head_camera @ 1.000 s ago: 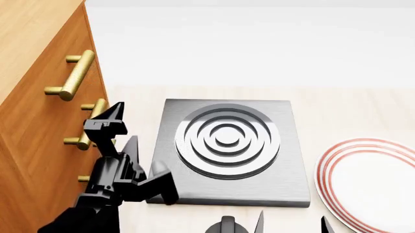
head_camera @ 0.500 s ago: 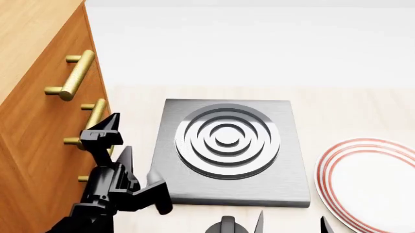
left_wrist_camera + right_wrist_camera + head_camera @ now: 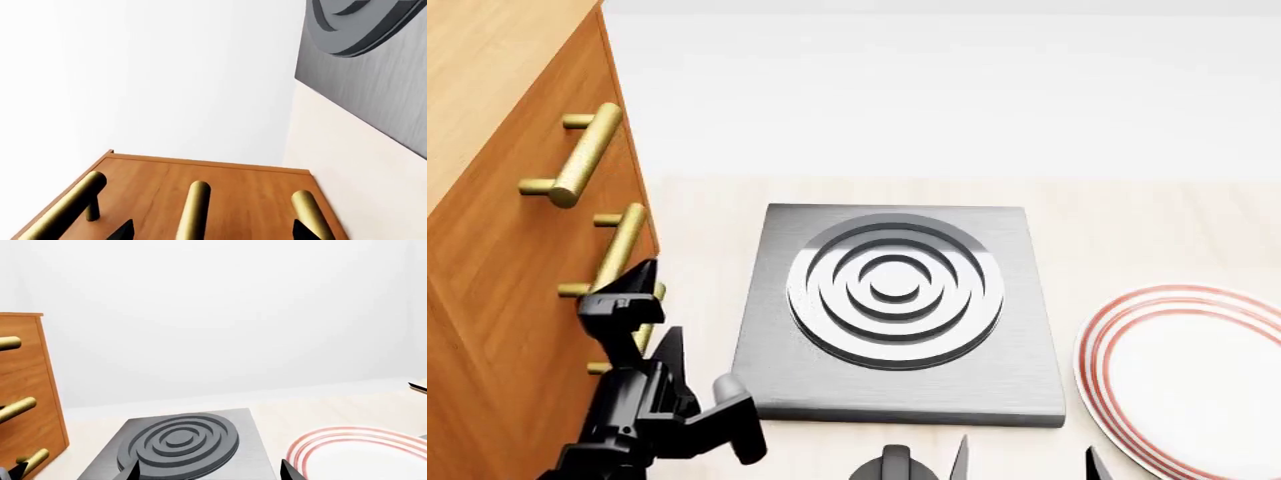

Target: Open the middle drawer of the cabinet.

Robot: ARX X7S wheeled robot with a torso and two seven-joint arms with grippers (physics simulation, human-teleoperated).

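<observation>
Left wrist view: three brass handles; middle drawer's handle (image 3: 193, 210) sat between the spread-apart tips.

Head view: left gripper (image 3: 641, 330), jaws apart, had dropped lower along the cabinet (image 3: 507, 300), lining up for the grasp; one hotplate (image 3: 894, 300), one plate (image 3: 1188, 370).

Right wrist view: right gripper (image 3: 208, 471) parted, empty.

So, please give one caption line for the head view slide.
Open left gripper beside the middle drawer handle of the cabinet, next to a hotplate.
</observation>
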